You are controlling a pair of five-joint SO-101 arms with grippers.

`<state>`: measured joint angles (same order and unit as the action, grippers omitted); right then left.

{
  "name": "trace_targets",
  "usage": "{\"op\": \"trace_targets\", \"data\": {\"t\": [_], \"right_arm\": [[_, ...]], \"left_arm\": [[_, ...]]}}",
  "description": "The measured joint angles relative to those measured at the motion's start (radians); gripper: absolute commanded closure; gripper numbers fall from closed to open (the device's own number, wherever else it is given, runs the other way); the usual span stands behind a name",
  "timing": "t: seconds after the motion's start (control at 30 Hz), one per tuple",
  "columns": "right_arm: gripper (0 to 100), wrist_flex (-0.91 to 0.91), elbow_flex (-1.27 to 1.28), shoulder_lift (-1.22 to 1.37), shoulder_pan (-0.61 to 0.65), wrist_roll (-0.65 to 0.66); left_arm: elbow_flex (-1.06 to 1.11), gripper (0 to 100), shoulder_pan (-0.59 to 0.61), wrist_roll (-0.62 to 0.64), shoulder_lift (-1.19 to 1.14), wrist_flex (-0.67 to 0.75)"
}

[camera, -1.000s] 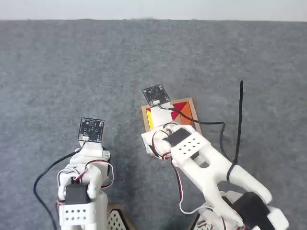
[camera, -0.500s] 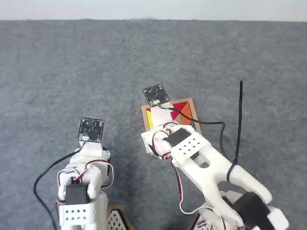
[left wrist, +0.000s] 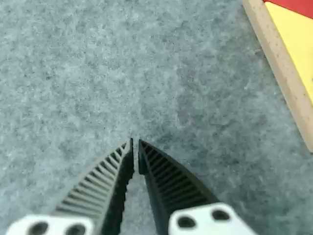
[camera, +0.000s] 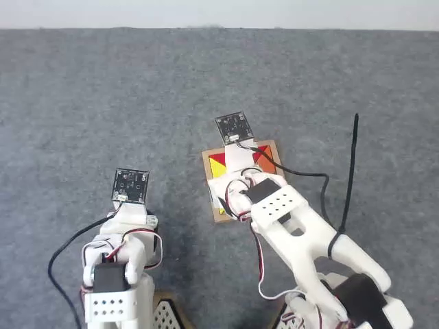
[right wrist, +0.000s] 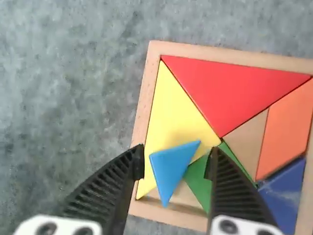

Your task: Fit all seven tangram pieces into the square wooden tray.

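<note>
The square wooden tray (right wrist: 145, 112) holds a red triangle (right wrist: 225, 90), a yellow triangle (right wrist: 171, 120), an orange piece (right wrist: 286, 132), a tan piece (right wrist: 244, 142), a green piece (right wrist: 195, 178) and a dark blue piece (right wrist: 281, 183). A light blue triangle (right wrist: 171, 164) lies askew at the tray's near edge, partly over the yellow piece. My right gripper (right wrist: 176, 151) is open, one finger on each side of it and not touching. In the high view the right arm (camera: 274, 205) covers most of the tray (camera: 218, 214). My left gripper (left wrist: 135, 143) is shut over bare carpet, holding nothing.
Grey carpet (camera: 103, 89) covers the whole table. The left arm (camera: 123, 233) stands at the front left, apart from the tray. A corner of the tray (left wrist: 279, 63) with the yellow piece (left wrist: 298, 39) appears in the left wrist view. A black cable (camera: 350, 164) rises beside the right arm.
The right arm's wrist has shifted farther out over the tray and slightly right, so more of the yellow piece shows in the high view. The left arm has not moved.
</note>
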<state>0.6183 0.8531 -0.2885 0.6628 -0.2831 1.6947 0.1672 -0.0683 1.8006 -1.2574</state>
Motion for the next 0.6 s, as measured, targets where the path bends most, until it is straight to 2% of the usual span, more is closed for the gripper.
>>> {"op": "trace_targets", "data": {"t": [0.23,0.6], "right_arm": [[80.1,-0.018,-0.037,0.034,-0.005,0.002],[80.1,-0.018,-0.198,0.287,-0.003,0.107]], "left_arm": [[0.0,98,0.0,0.0,0.0,0.0],[0.0,98,0.0,0.0,0.0,0.0]]}}
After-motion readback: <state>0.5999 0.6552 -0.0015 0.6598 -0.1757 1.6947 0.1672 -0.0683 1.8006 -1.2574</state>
